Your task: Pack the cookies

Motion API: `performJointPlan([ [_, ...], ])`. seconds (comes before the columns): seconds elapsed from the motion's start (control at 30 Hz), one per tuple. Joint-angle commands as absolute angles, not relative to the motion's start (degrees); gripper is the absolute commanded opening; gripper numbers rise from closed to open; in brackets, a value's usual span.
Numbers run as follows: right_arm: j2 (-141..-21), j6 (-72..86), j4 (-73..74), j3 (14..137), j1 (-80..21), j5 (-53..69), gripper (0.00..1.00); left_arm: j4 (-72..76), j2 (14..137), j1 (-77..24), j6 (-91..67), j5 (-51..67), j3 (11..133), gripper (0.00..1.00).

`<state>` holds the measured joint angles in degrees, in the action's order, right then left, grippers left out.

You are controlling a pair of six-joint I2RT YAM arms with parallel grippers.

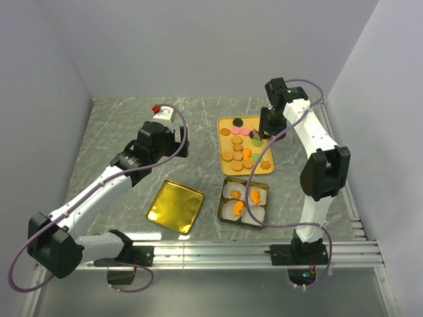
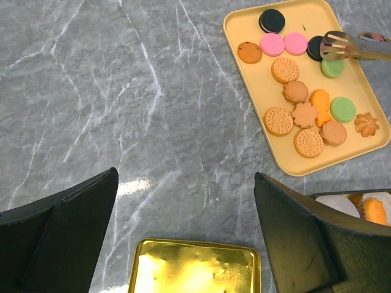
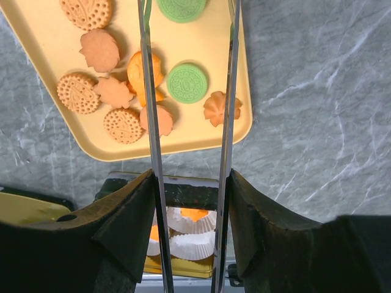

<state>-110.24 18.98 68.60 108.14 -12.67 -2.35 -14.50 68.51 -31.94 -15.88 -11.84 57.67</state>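
Cookies [image 2: 305, 114] lie mostly on the tray [image 2: 244, 24], a few in the cups [image 3: 183, 244] of the tin [image 3: 183, 267]. Right gripper [image 3: 190, 183] grasps tongs [image 3: 151, 122] over the tray. Left gripper [image 2: 184, 177] hangs released, jaws wide, above the table [image 2: 122, 91].

- Bright, even light is falling from overhead, casting soft, short shadows.
- Glare is washing out the lid [image 2: 194, 268] at six o'clock, left wrist view.
- Dark fingers [image 3: 116, 244] are showing sharply at six o'clock, right wrist view.

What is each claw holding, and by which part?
Right claw grips metal tongs, squeezing both their arms from the outside. Left claw is open, holding nothing.
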Motion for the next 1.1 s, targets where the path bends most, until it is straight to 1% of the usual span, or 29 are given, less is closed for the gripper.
performJointPlan([
  [0.0,-110.13,18.90,68.03,109.17,-14.15,-2.47,0.56,-12.83,68.12,-31.90,-14.24,-12.13,59.50,0.99],
  [0.37,-110.83,18.98,67.85,106.70,-15.73,-3.42,0.56,-12.13,67.41,-31.90,-14.24,-12.48,58.54,0.99],
  [0.6,-110.48,19.25,68.38,105.65,-15.82,-4.74,0.54,-11.69,66.01,-31.90,-14.77,-12.13,57.48,0.99],
  [0.7,-110.13,19.42,67.85,104.86,-15.82,-4.75,0.46,-11.78,65.74,-31.82,-15.12,-11.87,57.30,0.99],
  [0.83,-110.04,19.51,67.67,104.50,-15.91,-4.75,0.31,-11.87,65.39,-31.90,-15.47,-11.43,57.04,0.99],
  [0.93,-108.90,19.86,68.29,105.03,-15.91,-5.36,0.27,-11.95,65.04,-31.90,-15.82,-12.39,56.87,0.99],
  [1.07,-106.53,20.21,70.57,108.44,-15.82,-5.28,0.26,-11.87,64.95,-31.82,-15.82,-13.01,56.95,0.99],
])
